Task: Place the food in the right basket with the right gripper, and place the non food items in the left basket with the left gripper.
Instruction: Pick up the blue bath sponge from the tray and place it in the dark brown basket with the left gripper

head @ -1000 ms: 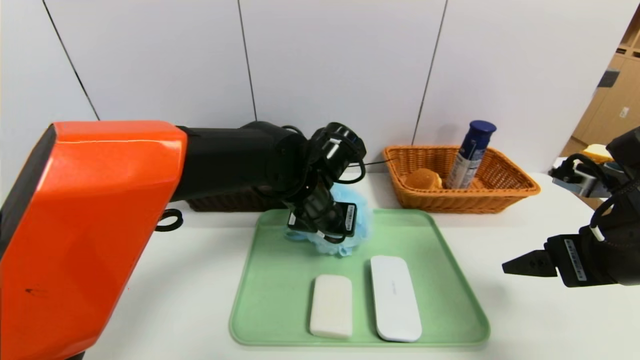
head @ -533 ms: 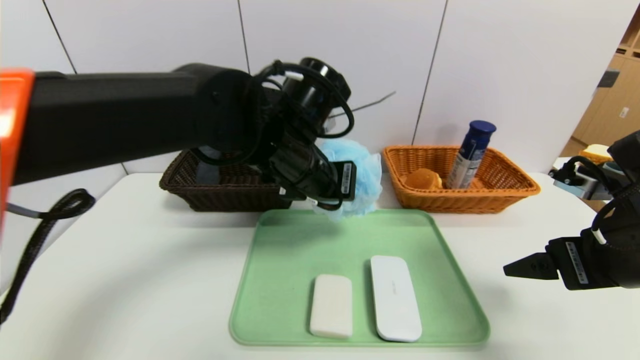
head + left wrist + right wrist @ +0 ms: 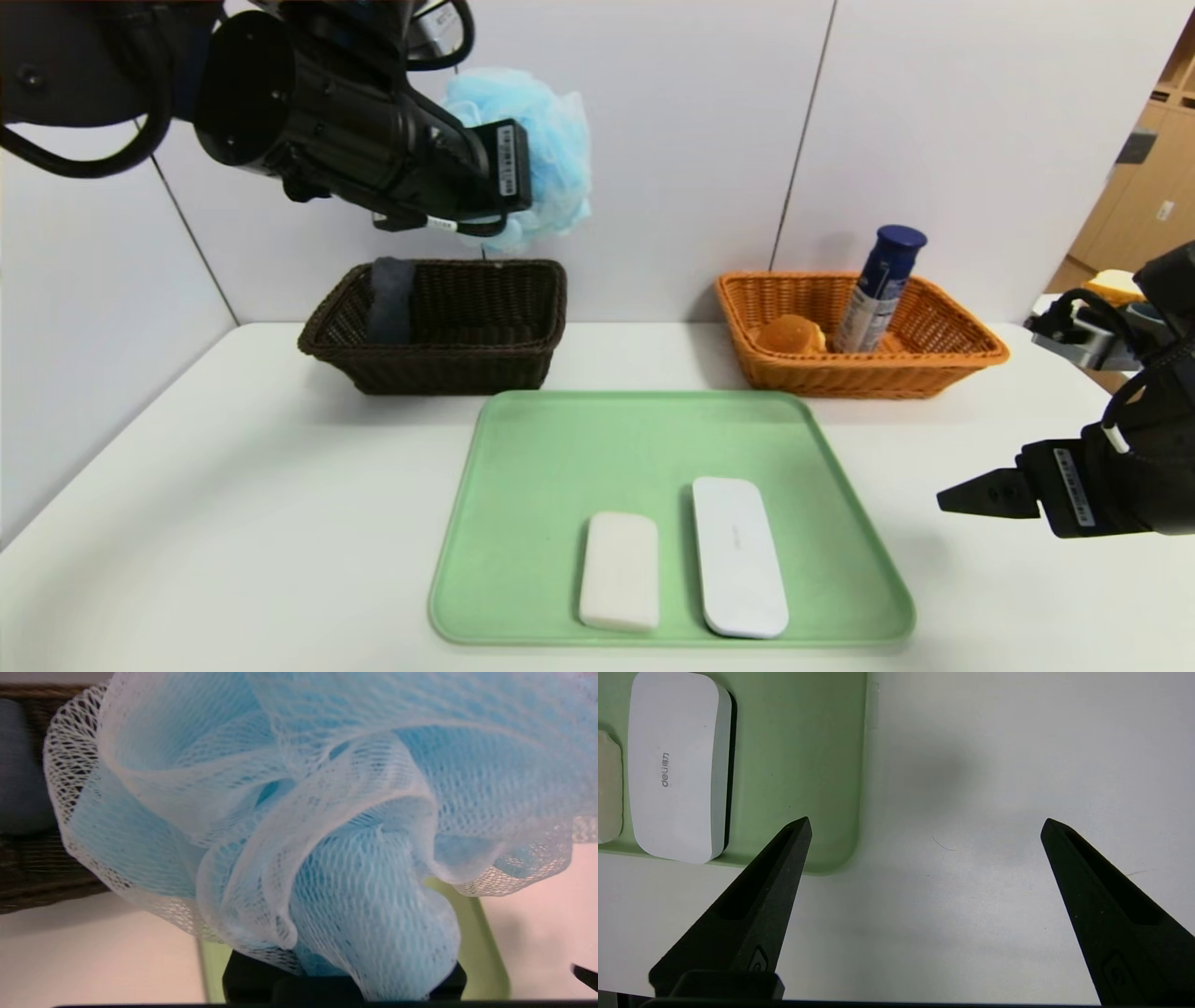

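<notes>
Head view: the left gripper (image 3: 523, 182) is in the upper left of the frame, high above the table (image 3: 233, 523), clamped on the light blue pouf (image 3: 541, 131), which bulges out past its fingertips against the wall. It sits above the right end of the dark basket (image 3: 467, 364), which stands in the left middle of the frame; a rolled grey towel (image 3: 390, 299) stands in that basket's left end. The orange basket (image 3: 868, 378) stands right of centre and holds the bun (image 3: 789, 333) near its left end and a blue-capped bottle (image 3: 878, 285) leaning upright just beside it. In the lower centre lies a green tray (image 3: 560, 467), with the soap (image 3: 619, 569) and the longer white case (image 3: 738, 555) side by side near its front edge, soap on the left, just apart. The right gripper (image 3: 971, 493) is at the right edge, low over the table and just to the right of the tray, pointing toward it.

Left wrist view: the pouf (image 3: 299, 826) fills nearly the whole frame, its mesh folds pinched at the bottom between the dark fingers (image 3: 243, 975). The dark basket (image 3: 32, 872) and towel (image 3: 18, 765) show at the left edge, a strip of tray (image 3: 486, 961) at lower right.

Right wrist view: the right gripper (image 3: 924, 826) has its two black fingers (image 3: 761, 905) spread wide apart with nothing between them, over bare table (image 3: 994, 765). The tray's corner (image 3: 808, 765), the case (image 3: 675, 765) and a sliver of soap (image 3: 607, 793) are in the upper left.
</notes>
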Tool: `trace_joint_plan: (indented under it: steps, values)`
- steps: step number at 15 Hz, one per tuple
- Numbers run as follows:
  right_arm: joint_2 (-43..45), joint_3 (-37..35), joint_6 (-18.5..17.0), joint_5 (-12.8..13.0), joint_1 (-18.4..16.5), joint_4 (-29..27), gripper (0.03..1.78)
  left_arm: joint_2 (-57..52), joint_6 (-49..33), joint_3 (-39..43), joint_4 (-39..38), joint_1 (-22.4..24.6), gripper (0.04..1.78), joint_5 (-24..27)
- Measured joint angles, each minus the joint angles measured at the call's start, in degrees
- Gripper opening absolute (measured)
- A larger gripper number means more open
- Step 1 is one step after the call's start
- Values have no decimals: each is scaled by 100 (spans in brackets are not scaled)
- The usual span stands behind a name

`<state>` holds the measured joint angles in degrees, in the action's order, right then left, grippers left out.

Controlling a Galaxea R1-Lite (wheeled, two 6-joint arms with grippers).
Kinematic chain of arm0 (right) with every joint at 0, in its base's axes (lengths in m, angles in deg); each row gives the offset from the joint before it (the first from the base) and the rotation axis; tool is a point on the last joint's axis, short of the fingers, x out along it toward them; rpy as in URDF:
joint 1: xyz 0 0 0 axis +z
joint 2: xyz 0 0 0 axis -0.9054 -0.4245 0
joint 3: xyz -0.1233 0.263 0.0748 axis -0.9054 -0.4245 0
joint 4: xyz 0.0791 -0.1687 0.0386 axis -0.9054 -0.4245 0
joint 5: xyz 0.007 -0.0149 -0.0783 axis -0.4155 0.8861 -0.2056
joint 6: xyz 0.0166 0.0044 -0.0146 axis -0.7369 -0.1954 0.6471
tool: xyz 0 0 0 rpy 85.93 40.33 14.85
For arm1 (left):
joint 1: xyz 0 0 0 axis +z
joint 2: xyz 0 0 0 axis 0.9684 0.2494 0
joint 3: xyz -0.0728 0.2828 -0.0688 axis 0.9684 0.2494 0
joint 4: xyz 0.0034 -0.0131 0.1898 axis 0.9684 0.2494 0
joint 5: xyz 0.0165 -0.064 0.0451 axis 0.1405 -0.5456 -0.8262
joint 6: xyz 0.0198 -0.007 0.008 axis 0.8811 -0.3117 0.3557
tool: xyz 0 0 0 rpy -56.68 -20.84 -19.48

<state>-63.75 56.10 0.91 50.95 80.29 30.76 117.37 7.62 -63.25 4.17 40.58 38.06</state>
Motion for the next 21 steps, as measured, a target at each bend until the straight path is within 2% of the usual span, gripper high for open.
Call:
trace_joint_plan:
  steps: [3, 6, 10, 12, 19, 20, 21]
  values:
    - [22, 4, 9, 24, 2, 5, 170, 110, 239, 4, -17, 562, 37, -124]
    - [71, 26, 12, 38, 11, 6, 170, 523, 177, 9, -100, 879, 37, -30]
    - [127, 37, -27, 49, 13, 129, 170, 1218, 94, 4, -483, 1001, 36, 166]
    - [167, 0, -46, 46, 10, 306, 170, 1535, 85, 4, -518, 1050, 36, 177]
    - [258, -82, -27, 52, 0, 311, 170, 2180, 124, 11, -479, 1189, 36, 196]
    - [267, -99, -27, 52, 0, 315, 170, 2197, 118, 15, -499, 1189, 42, 194]
    - [276, -110, -27, 52, 0, 315, 170, 2205, 105, 17, -510, 1196, 56, 199]
